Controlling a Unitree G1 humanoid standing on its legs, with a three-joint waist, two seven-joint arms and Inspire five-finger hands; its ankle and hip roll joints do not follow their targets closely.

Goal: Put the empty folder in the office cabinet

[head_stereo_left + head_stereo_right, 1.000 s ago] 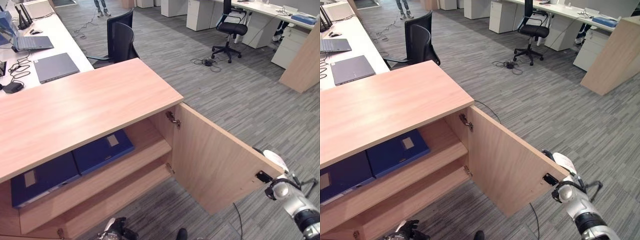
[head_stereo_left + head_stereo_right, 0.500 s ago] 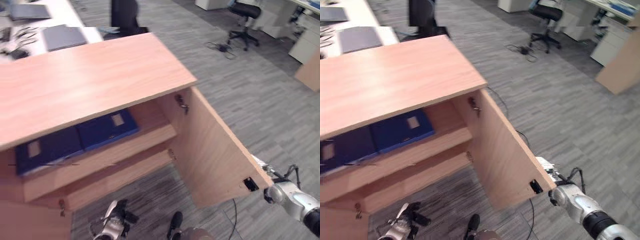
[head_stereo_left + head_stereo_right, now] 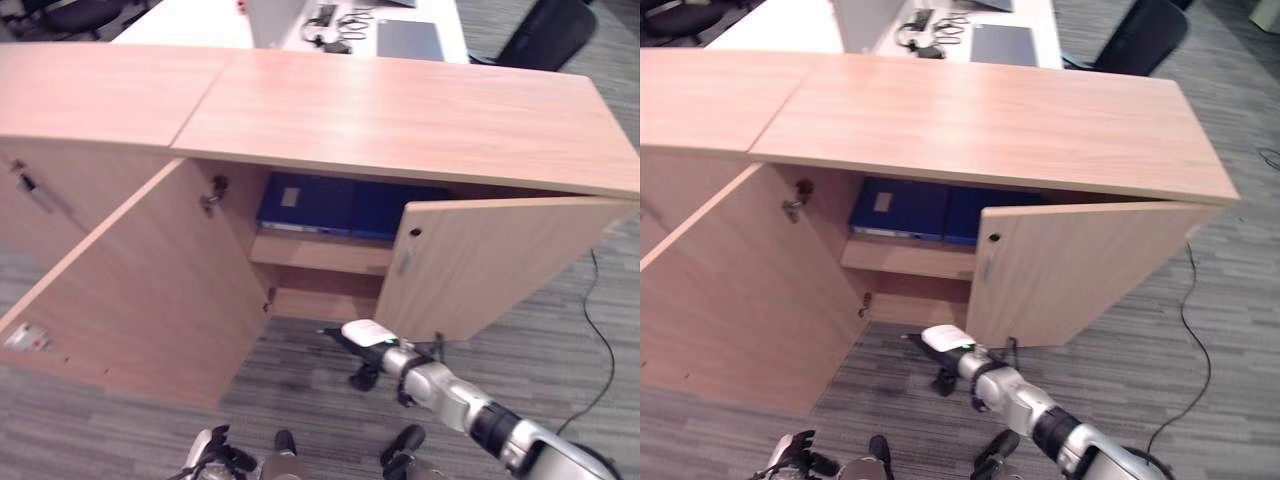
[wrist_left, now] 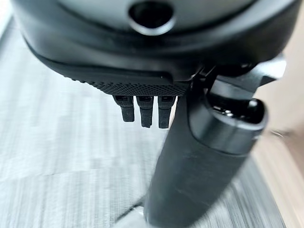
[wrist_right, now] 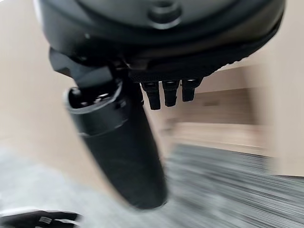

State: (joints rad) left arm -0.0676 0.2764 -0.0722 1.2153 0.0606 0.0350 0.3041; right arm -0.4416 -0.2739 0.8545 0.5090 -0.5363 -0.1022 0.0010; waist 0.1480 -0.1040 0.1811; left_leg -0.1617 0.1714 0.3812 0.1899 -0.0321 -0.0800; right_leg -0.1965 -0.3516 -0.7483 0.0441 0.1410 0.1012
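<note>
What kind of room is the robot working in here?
Most likely an open-plan office. A low wooden cabinet stands with both doors open and blue folders on its upper shelf; behind it are a white desk with a closed laptop, a black office chair and grey carpet.

The right-hand door [image 3: 480, 265] hides part of the blue folders [image 3: 345, 207]; the left hand [image 3: 208, 458] is cut off.

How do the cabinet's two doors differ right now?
The left door is swung wide, out toward the camera; the right door stands partly closed, covering part of the shelf with the blue folders. The left door's hinge shows at the cabinet side; the right door shows a small dark fitting near its top corner. Both are the same light wood.
</note>
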